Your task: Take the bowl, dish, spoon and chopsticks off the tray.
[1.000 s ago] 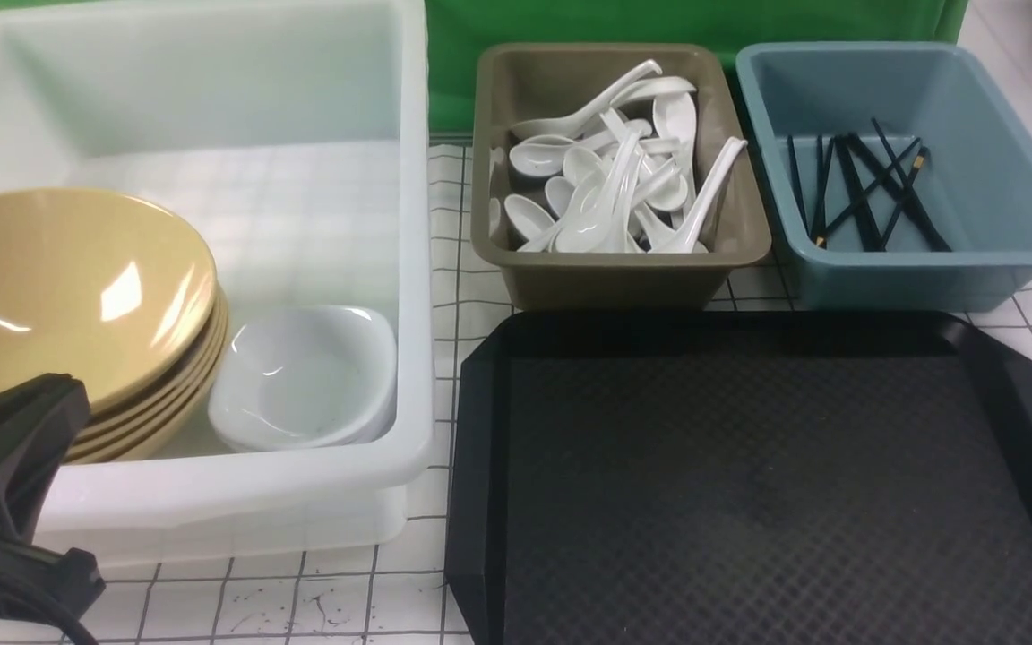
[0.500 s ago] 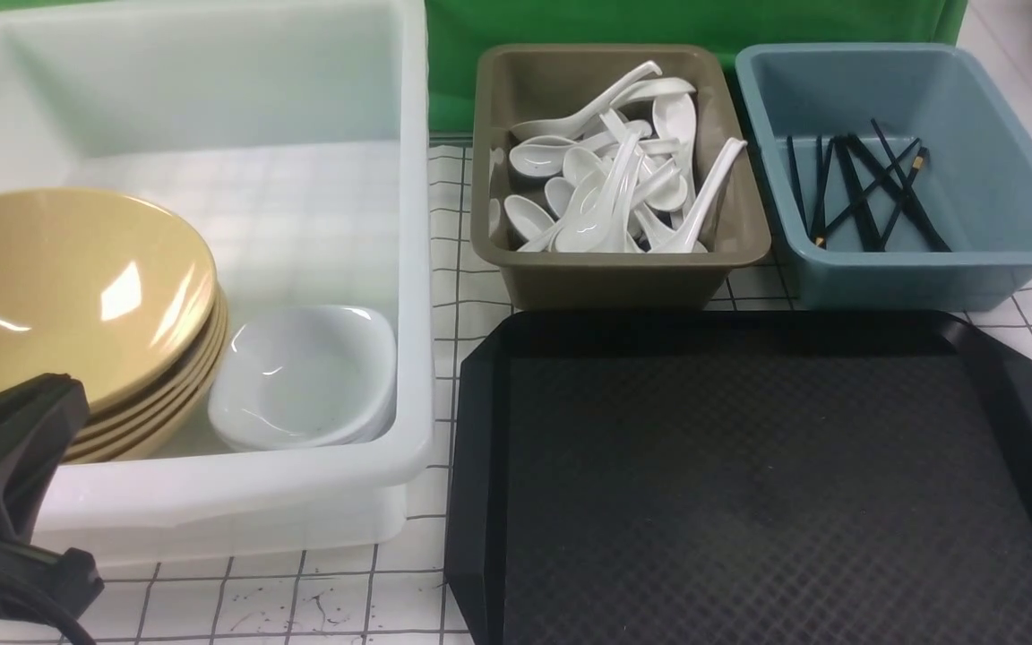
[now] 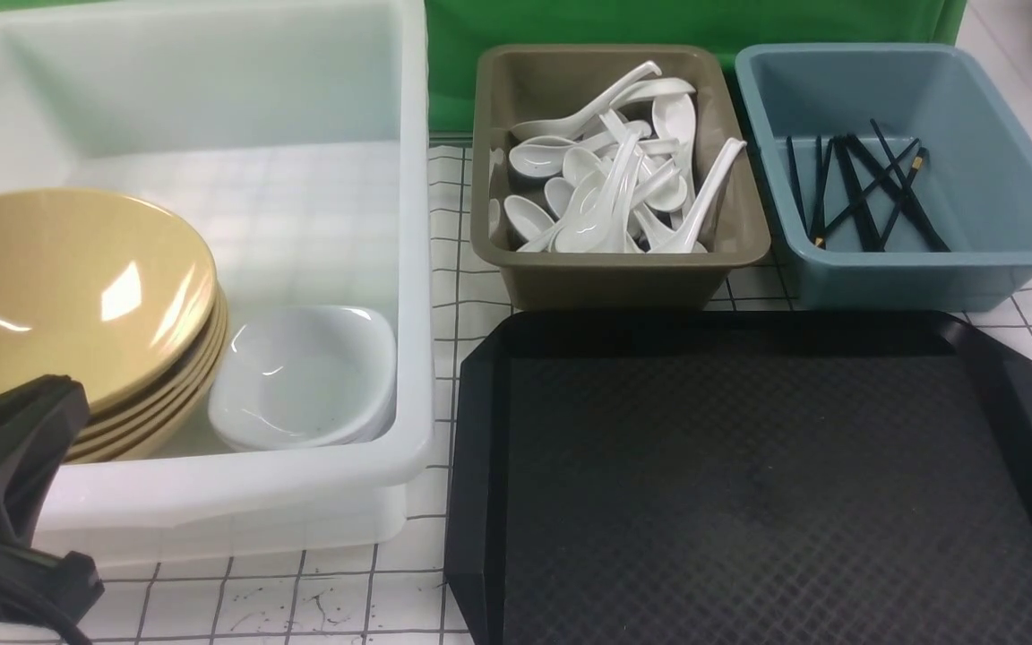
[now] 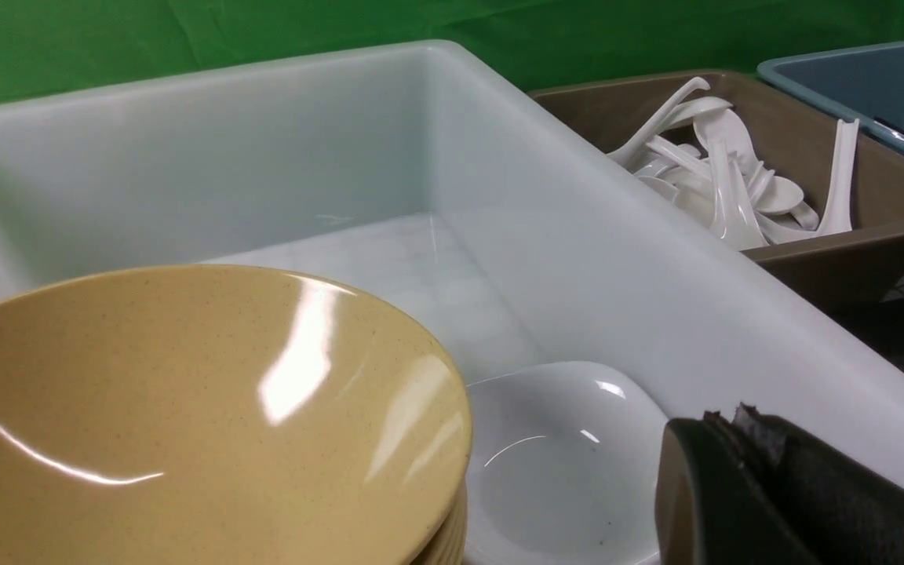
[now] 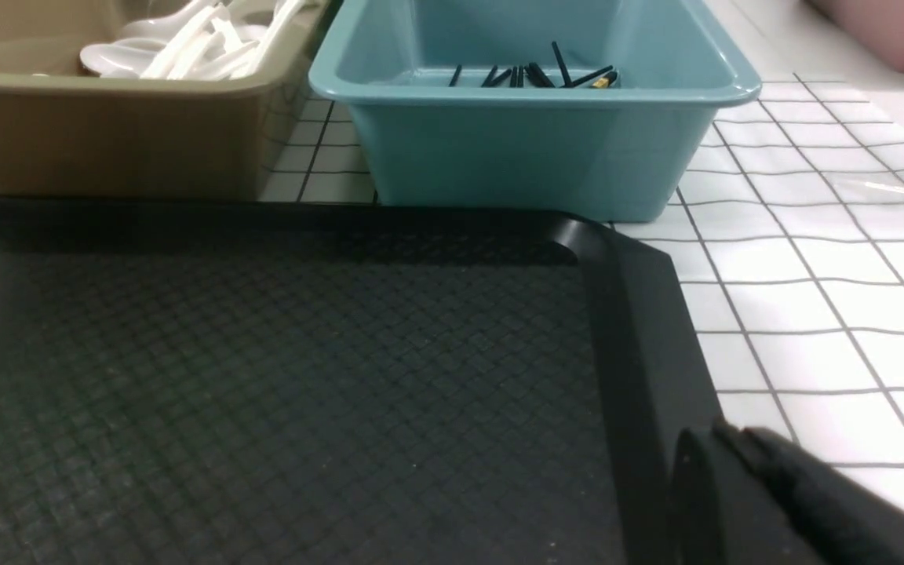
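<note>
The black tray [image 3: 471, 430] lies at the front right with nothing on its textured floor [image 5: 264, 377]. A stack of yellow bowls [image 3: 59, 287] sits in the white bin, with white dishes [image 3: 301, 376] stacked beside it. White spoons [image 3: 606, 179] are piled in the olive bin, and black chopsticks [image 3: 865, 193] lie in the blue bin. My left gripper [image 3: 55, 387] is shut and empty, hovering at the white bin's near edge by the bowl [image 4: 185, 408] and the dish [image 4: 554, 463]. My right gripper [image 5: 723, 430] is shut and empty over the tray's right rim.
The large white bin [image 3: 413, 269] fills the left side. The olive bin [image 3: 606, 278] and the blue bin [image 3: 910, 278] stand side by side just behind the tray. A white gridded tabletop [image 5: 813, 275] extends right of the tray, with green backdrop behind.
</note>
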`<action>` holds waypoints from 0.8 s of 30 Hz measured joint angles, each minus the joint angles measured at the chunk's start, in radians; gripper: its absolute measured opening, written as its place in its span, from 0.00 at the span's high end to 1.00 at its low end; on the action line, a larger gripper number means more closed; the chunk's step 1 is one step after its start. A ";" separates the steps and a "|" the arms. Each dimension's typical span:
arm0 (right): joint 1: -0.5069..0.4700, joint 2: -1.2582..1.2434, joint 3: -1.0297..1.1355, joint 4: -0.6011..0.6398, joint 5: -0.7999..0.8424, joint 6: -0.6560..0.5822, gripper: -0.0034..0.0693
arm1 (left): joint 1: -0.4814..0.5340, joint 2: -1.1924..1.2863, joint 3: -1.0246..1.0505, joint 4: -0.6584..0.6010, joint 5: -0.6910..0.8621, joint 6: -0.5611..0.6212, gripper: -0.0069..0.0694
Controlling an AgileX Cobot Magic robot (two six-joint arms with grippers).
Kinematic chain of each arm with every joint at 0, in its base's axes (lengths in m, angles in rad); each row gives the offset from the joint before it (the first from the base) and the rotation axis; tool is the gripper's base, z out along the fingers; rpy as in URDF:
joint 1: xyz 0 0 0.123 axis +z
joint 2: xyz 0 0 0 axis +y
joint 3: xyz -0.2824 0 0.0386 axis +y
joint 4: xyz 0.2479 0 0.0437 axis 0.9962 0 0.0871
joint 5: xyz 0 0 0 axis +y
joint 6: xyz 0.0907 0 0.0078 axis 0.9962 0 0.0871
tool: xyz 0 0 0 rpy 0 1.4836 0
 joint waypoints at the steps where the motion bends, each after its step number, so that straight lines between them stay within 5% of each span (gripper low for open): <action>1: 0.000 0.000 0.000 0.000 0.000 0.000 0.89 | 0.000 -0.016 0.014 0.007 -0.001 0.001 0.92; 6: 0.000 0.000 0.000 0.000 0.000 0.000 0.88 | 0.035 -0.127 0.118 0.041 -0.104 0.001 0.92; 14: 0.000 -0.001 0.000 0.001 0.000 0.000 0.87 | 0.334 -0.283 0.332 -0.147 -0.362 0.001 0.92; 24: 0.000 -0.001 0.000 0.002 0.000 0.000 0.85 | 0.360 -0.383 0.337 -0.277 0.083 0.122 0.92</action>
